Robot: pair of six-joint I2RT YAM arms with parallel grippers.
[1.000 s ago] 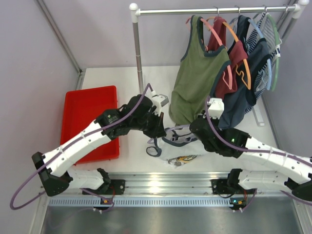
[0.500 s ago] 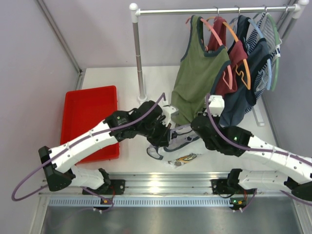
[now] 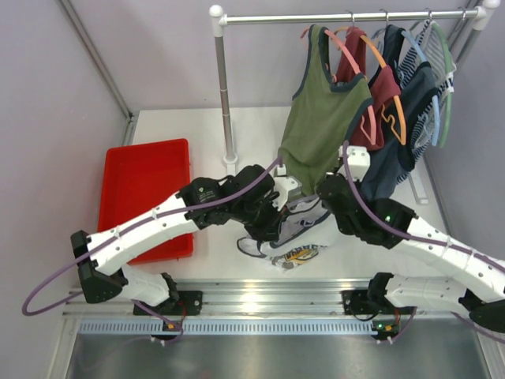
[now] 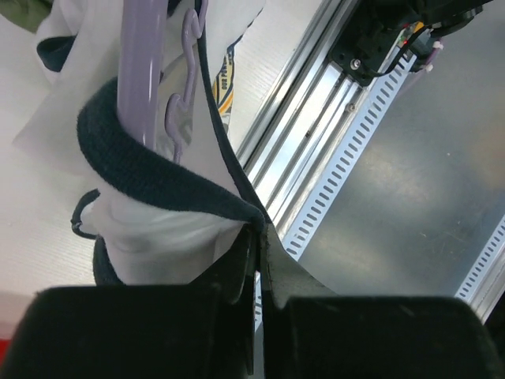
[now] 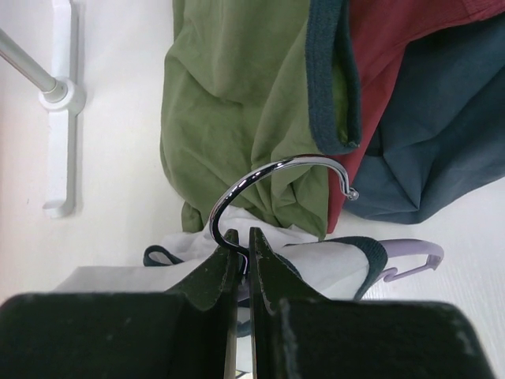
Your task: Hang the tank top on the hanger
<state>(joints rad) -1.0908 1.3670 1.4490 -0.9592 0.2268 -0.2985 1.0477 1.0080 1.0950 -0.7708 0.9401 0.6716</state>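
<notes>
**A:** Counts?

**B:** One tank top [image 3: 293, 237], one lavender hanger [image 4: 142, 71] and two arms. One red tray [image 3: 146, 181] sits on the left of the surface [image 3: 181, 126]. The rack [image 3: 224, 95] has an olive top [image 3: 319, 130], a maroon top [image 3: 387, 87], a dark blue top [image 3: 394, 158] and a striped one [image 3: 426, 59] behind. The hangers up there overlap, so I can't count them cleanly.

**A:** Hands?

**B:** Left hand [image 3: 272, 223] is clamped on the tank top's navy trim. Right hand [image 3: 330, 191] is clamped on the base of the hanger's metal hook [image 5: 272, 178].

**A:** Where's the tank top?

**B:** Bunched on the surface, front centre, between the two hands and just below the olive top's hem. The upper part is lifted at the hands. The print [image 3: 298, 254] faces up at the near edge.

**A:** Anything hidden?

**B:** In the top view the hanger is mostly buried under the wrists and fabric. The left wrist view shows one hanger arm running into a navy-trimmed opening. I can't tell whether that's the neck or an armhole. The right wrist view shows one arm tip [image 5: 410, 260] sticking out of the fabric; the other arm is covered.

**A:** Orientation?

**B:** The hook points away from the right hand toward the hanging clothes, with its tip curling right in that view. The hanger's long axis runs crosswise to the right hand's fingers. The tank top is too bunched to tell its axis.
</notes>
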